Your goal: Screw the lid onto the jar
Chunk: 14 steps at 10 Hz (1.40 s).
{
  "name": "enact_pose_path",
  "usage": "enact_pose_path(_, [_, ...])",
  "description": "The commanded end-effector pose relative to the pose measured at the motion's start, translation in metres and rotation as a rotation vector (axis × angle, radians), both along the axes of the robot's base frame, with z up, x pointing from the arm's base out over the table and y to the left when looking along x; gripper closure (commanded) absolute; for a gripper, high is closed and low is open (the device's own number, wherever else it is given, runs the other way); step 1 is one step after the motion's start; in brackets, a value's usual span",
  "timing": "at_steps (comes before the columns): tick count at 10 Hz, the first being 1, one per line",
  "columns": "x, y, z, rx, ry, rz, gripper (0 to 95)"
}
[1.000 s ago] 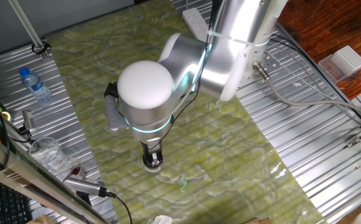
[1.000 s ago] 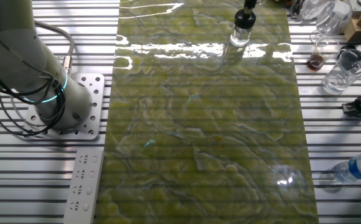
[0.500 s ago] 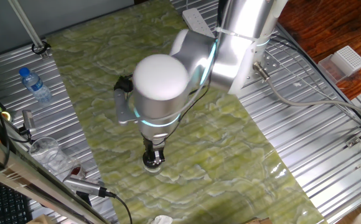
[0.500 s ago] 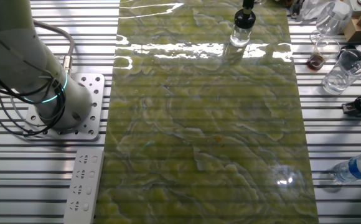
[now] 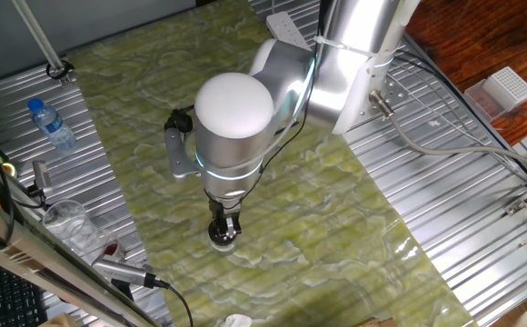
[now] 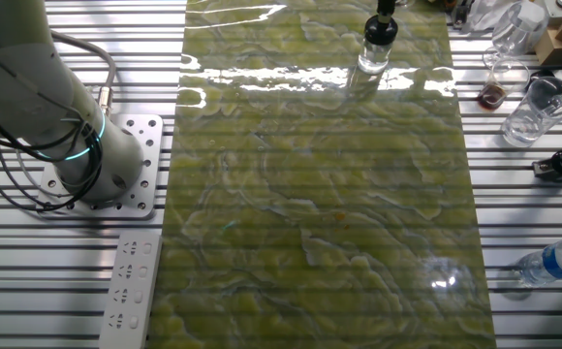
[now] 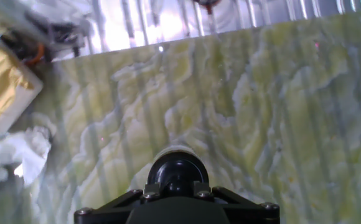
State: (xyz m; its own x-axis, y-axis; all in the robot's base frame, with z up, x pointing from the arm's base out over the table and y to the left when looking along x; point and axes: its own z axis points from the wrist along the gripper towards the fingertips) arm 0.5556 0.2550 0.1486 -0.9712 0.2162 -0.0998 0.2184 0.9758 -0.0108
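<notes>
no text, label, brand or number was readable in any view; all was too small or blurred.

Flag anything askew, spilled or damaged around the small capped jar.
Nothing stands out. The small pale see-through jar stands upright on the green marbled mat, its round black lid level on top beneath the gripper; no spill shows.

The jar (image 6: 376,53) is stood on the mat (image 6: 320,213) near its far edge in the other fixed view, with the lid (image 6: 380,28) sat on top and the gripper (image 5: 223,221) parked right above it. A cup (image 6: 536,111) and a water bottle (image 6: 557,262) are found off the mat on the tabletop (image 6: 543,213), right side. The power strip (image 6: 129,288) is laid left, by the arm base (image 6: 87,160).
</notes>
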Motion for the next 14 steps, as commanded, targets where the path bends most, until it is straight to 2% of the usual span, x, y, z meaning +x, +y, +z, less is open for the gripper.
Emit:
enact_pose_path(1, [0.0,0.0001,-0.0005,0.005,0.005,0.005,57.0])
enact_pose_path(3, [0.0,0.0001,-0.0006,0.009,0.006,0.01,19.0])
enact_pose_path(5, [-0.0002,0.0,-0.0013,0.01,0.005,0.019,19.0])
enact_pose_path(7, [-0.0002,0.0,-0.0013,0.0,0.005,0.094,19.0])
enact_pose_path(9, [-0.0002,0.0,-0.0012,-0.03,0.009,0.298,19.0])
enact_pose_path(10, [-0.0002,0.0,-0.001,-0.048,0.009,0.434,38.0])
enact_pose_path(11, [-0.0002,0.0,-0.0009,-0.057,0.011,0.521,38.0])
enact_pose_path(12, [-0.0002,0.0,-0.0009,-0.076,0.018,0.652,38.0])
enact_pose_path(14, [-0.0002,0.0,-0.0009,-0.099,0.026,0.815,38.0])
